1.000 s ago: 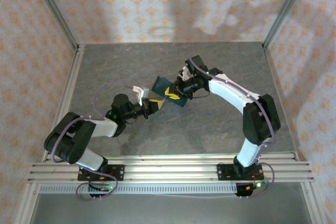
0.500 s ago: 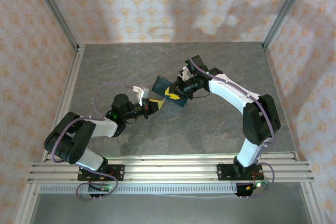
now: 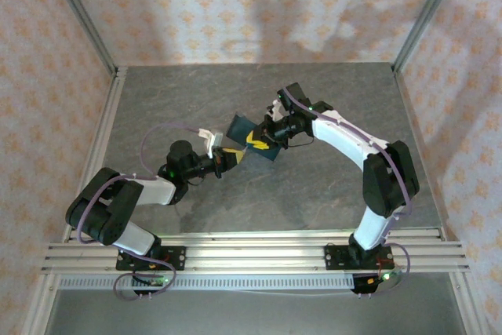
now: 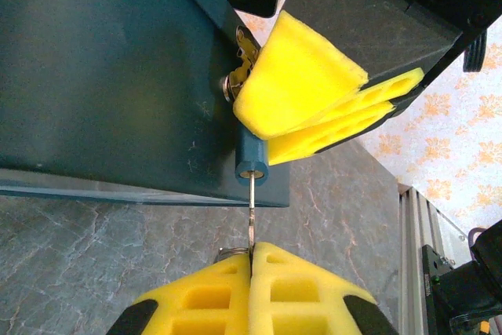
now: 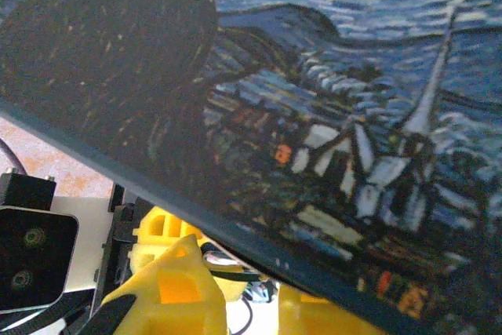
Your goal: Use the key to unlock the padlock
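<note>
The right hand [image 3: 260, 137] gripped the small blue padlock on the flat dark-blue painted case at the middle of the grey worktop [image 3: 157, 107], steadying it so the left hand [image 4: 251, 272], clenched on the slim metal key [image 4: 252, 221], could work the keyhole.

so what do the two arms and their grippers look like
The left arm and right arm have white links between chunky black joints, lilac cables looping alongside and a green light near each wrist. The left gripper and right gripper are black with yellow pads moulded with rectangular holes.
</note>
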Robot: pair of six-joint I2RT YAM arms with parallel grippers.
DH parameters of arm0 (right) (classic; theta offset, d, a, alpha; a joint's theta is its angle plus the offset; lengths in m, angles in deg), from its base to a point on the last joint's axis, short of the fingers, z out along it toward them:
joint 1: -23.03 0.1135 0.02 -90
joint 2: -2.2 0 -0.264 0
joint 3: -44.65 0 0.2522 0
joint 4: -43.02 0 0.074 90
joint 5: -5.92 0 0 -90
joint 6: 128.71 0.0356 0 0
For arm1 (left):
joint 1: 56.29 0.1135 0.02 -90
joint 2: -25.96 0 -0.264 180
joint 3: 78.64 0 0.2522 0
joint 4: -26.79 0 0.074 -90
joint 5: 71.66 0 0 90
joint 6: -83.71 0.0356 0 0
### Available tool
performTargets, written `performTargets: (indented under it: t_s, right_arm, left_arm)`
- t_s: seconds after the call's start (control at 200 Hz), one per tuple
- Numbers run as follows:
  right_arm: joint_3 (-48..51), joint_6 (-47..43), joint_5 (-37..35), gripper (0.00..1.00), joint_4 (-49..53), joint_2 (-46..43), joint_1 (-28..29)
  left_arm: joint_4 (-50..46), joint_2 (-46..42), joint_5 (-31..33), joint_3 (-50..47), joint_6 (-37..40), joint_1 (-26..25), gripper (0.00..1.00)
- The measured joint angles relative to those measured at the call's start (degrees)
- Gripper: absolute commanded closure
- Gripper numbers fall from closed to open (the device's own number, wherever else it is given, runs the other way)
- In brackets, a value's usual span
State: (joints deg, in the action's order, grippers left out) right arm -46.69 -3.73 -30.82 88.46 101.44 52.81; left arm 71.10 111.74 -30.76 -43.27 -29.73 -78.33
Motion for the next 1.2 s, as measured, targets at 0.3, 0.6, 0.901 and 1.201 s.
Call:
performTargets:
  t_s: [0.3,0.6,0.901,1.201]
  right_arm:
    - [0.0,-2.7,0.7,1.0,2.2,0.0,-0.3]
    - [0.0,-2.9,0.7,1.0,2.4,0.0,-0.4]
    - [0.0,-2.9,0.8,1.0,2.4,0.0,-0.4]
    - [0.0,-5.0,0.8,1.0,3.9,0.0,-0.4]
  left_arm:
    - [-1.3,0.0,-0.1,0.1,0.6,-0.1,1.0]
    - [-2.2,0.0,-1.1,0.8,0.7,-0.1,1.0]
    - [-4.2,0.0,-0.1,1.2,1.6,-1.6,1.0]
    - [-6.4,-0.6,1.6,1.3,2.7,-1.6,1.0]
